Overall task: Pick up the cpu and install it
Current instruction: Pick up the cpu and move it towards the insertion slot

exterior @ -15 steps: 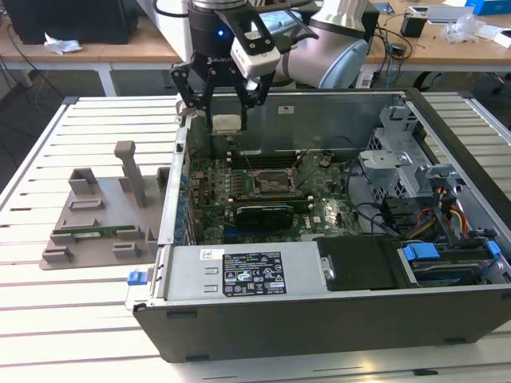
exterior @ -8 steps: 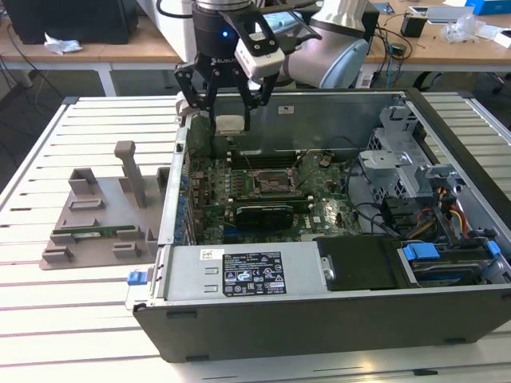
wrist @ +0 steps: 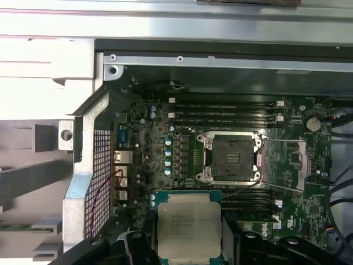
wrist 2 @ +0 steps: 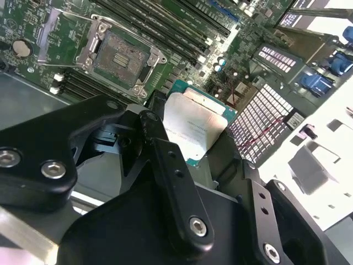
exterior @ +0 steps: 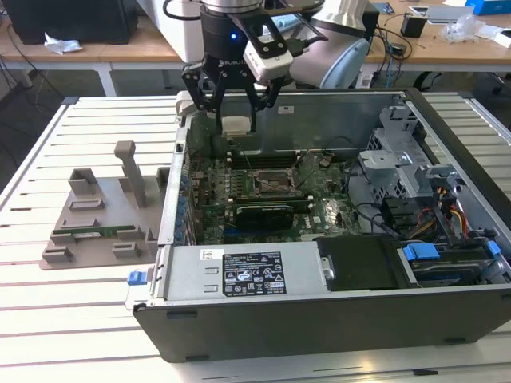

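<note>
The gripper (exterior: pixel 235 126) hangs above the open computer case (exterior: pixel 319 307), its black fingers closed on the cpu (exterior: pixel 236 125) and pinching it by two opposite edges. In the exterior view the held chip shows as a small pale square between the fingertips, clear of the motherboard (exterior: pixel 323 214) and at about 11 o'clock from the CPU socket (exterior: pixel 275 183).

In the first wrist view the cpu (wrist: pixel 189 223) lies flat in the gripper (wrist: pixel 189 243), silver lid facing the camera with a thin green rim around it. The socket (wrist: pixel 230 158) stands beyond it and apart from it. The socket is open, and its load plate (wrist: pixel 287 163) is swung out to one side with the wire lever raised. Four dark memory slots (wrist: pixel 223 110) run along the far side of the socket.

In the second wrist view the cpu (wrist 2: pixel 193 130) sits tilted between the fingers (wrist 2: pixel 151 132) of the gripper (wrist 2: pixel 193 144), with the bare socket (wrist 2: pixel 122 58) past it.

In the exterior view a grey power supply (exterior: pixel 247 271) lies at 6 o'clock from the socket, against the near wall of the case. A drive bay with blue tabs (exterior: pixel 419 254) is at about 4 o'clock. On the slatted table (exterior: pixel 80 319), at 9 o'clock from the case, stands a grey holder (exterior: pixel 104 223) with a green memory stick (exterior: pixel 96 233) lying in it.
</note>
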Robot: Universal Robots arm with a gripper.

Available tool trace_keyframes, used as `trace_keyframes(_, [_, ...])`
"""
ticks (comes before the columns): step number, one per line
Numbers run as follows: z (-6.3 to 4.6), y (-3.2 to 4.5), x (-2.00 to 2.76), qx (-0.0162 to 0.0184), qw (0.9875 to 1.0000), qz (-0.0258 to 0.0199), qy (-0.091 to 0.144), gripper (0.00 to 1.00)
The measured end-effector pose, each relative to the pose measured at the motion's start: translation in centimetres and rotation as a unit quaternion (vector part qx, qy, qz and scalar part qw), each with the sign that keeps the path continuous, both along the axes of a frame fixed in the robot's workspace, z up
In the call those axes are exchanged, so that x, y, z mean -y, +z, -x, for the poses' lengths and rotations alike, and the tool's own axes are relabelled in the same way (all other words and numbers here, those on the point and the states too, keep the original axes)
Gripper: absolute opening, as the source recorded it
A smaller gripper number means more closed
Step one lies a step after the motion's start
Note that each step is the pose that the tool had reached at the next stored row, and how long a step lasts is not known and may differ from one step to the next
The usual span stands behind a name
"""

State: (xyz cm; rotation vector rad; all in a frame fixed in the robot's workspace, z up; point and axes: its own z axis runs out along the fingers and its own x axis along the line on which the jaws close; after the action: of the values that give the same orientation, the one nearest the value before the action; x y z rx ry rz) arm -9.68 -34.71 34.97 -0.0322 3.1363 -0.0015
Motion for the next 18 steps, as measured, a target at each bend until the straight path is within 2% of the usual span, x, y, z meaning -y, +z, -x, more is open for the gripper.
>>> trace_keyframes(11, [-0.9,-0.32,-0.02,0.0,1.0,0.0,0.0,0.55])
trace_keyframes(15, [-1.6,-0.96,-0.17,0.0,1.0,0.0,0.0,0.55])
trace_keyframes(16, [-1.8,-1.47,-0.32,0.0,1.0,0.0001,0.0,0.55])
trace_keyframes(18, [-2.1,-1.78,-0.46,0.0,1.0,0.0,0.0,0.55])
